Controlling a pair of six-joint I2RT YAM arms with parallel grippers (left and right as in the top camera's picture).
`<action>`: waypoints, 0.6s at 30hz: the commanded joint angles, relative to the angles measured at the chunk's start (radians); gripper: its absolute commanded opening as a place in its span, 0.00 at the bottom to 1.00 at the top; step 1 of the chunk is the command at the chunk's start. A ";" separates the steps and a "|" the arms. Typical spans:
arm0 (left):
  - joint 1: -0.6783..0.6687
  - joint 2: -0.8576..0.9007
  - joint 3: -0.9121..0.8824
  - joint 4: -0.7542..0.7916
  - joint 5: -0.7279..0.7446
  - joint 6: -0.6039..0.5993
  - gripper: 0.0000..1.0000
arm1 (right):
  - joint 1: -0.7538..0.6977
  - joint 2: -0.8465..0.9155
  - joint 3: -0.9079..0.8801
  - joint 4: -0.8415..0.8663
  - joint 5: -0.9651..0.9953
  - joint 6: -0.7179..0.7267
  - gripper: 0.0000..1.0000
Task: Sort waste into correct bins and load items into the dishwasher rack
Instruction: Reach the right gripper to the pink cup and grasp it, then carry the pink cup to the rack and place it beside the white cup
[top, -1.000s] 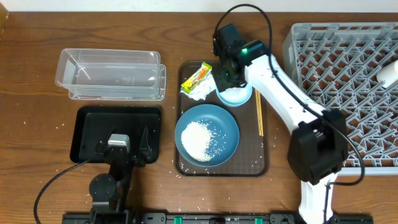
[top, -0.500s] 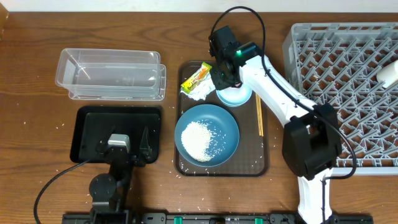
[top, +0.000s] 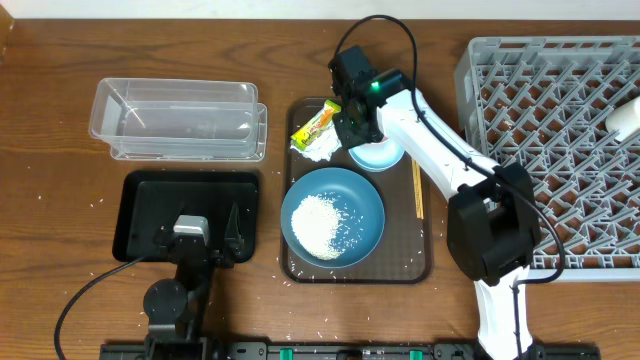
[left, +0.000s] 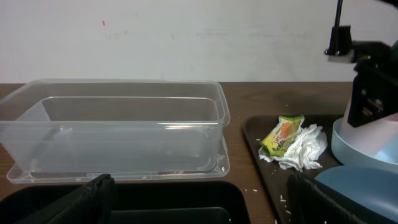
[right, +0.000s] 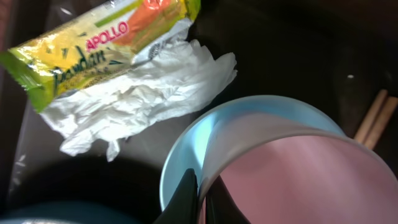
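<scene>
Right arm had swung slightly left and the right pincer (right: 198, 198) had nipped shut on the rim of the pink-lined cup (right: 298, 180). Cup sat on light blue saucer (right: 183, 158) at the brown tray's (top: 425, 252) far end. Tissue (right: 143, 93) and wrapper (right: 93, 53) just beside it. Chopsticks (right: 373, 118) cut off at frame edge. Overhead, arm hid the cup. Left pincer (left: 199, 199) wide over black tray (top: 140, 200).

A dark brown wood-grain table (top: 45, 230) — evenly lit — stands before a plain white wall (left: 186, 37).
</scene>
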 joint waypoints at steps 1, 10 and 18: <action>-0.003 -0.007 -0.015 -0.033 0.014 0.006 0.91 | -0.013 -0.075 0.104 -0.040 0.008 0.013 0.01; -0.003 -0.007 -0.015 -0.033 0.014 0.006 0.91 | -0.231 -0.265 0.312 -0.235 0.002 0.011 0.01; -0.003 -0.007 -0.015 -0.033 0.014 0.006 0.91 | -0.714 -0.359 0.311 -0.340 -0.286 -0.106 0.01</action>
